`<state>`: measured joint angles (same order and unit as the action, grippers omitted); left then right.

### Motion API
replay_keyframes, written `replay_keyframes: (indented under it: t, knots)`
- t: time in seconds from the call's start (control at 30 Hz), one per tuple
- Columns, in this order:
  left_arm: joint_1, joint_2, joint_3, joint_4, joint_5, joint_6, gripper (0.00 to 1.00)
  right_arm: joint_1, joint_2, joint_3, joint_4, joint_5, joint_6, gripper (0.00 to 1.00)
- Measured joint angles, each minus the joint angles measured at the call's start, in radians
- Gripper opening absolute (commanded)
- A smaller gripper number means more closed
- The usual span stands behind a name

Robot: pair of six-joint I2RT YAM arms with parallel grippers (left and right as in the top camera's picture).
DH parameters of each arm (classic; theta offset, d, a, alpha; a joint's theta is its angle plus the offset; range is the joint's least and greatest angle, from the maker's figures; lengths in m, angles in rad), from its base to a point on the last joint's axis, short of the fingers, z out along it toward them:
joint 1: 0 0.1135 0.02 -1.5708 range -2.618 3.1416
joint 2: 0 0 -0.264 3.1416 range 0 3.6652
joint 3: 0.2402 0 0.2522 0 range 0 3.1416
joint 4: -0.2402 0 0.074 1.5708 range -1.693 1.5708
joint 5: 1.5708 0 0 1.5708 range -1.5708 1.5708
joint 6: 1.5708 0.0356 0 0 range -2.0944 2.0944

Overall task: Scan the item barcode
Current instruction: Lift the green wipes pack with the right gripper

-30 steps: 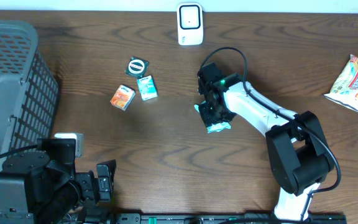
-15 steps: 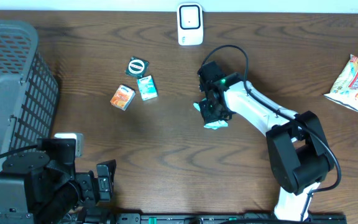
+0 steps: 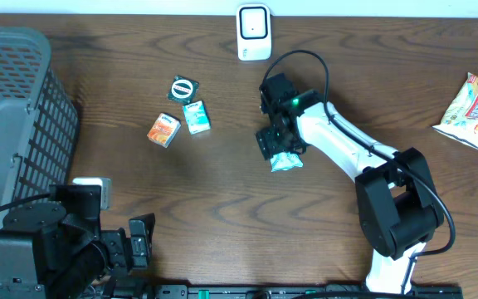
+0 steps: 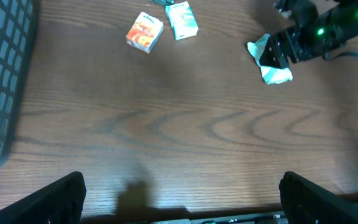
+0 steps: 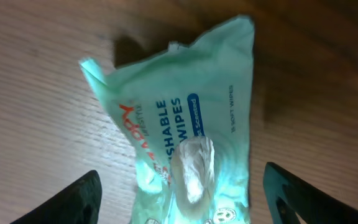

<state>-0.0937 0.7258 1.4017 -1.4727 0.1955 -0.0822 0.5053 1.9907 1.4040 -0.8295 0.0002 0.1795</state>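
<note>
At the far left of the bench [image 3: 222, 208] we saw a grey mesh basket [image 3: 15, 124]. The left tool [image 4: 182, 199] hung low over the near edge with its fingers spread wide, gripping nothing. Further along lay a small orange box [image 3: 163, 130], a round tin [image 3: 182, 89] and a teal box [image 3: 196, 117], close together. The white scanner [image 3: 254, 32] stood at the far edge. Right of centre, the pale green wipes pack [image 5: 185, 106] lay flat on the wood. The right tool [image 3: 274, 141] hovered directly above it, fingers parted on either side and not closed on the pack. A snack bag [image 3: 471, 110] lay far right.
</note>
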Motion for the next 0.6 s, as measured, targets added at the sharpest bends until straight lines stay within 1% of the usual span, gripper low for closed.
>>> replay_keyframes:
  t: [0.1,0.13,0.27,0.3,0.43,0.5,0.53,0.6]
  knots:
    - [0.000,0.000,0.000,0.000,0.000,0.000,0.98,0.000,0.000,-0.061,0.044,0.001,-0.002,0.66]
    - [0.000,0.000,0.000,0.000,0.000,0.000,0.98,0.000,0.000,-0.079,0.058,0.001,-0.002,0.62]
    - [0.000,0.000,0.000,0.000,0.000,0.000,0.98,0.004,-0.003,-0.119,0.092,0.018,-0.007,0.30]
    - [0.000,0.000,0.000,0.000,0.000,0.000,0.98,0.004,-0.003,-0.119,0.094,0.018,-0.006,0.26]
    - [0.000,0.000,0.000,0.000,0.000,0.000,0.97,0.004,-0.003,-0.117,0.093,0.018,-0.002,0.24]
    - [0.000,0.000,0.000,0.000,0.000,0.000,0.98,0.004,-0.003,-0.112,0.086,0.018,-0.003,0.20]
    - [0.000,0.000,0.000,0.000,0.000,0.000,0.97,0.004,-0.003,-0.107,0.081,0.018,-0.003,0.17]
    - [0.000,0.000,0.000,0.000,0.000,0.000,0.97,0.004,-0.001,-0.088,0.070,0.018,-0.002,0.07]
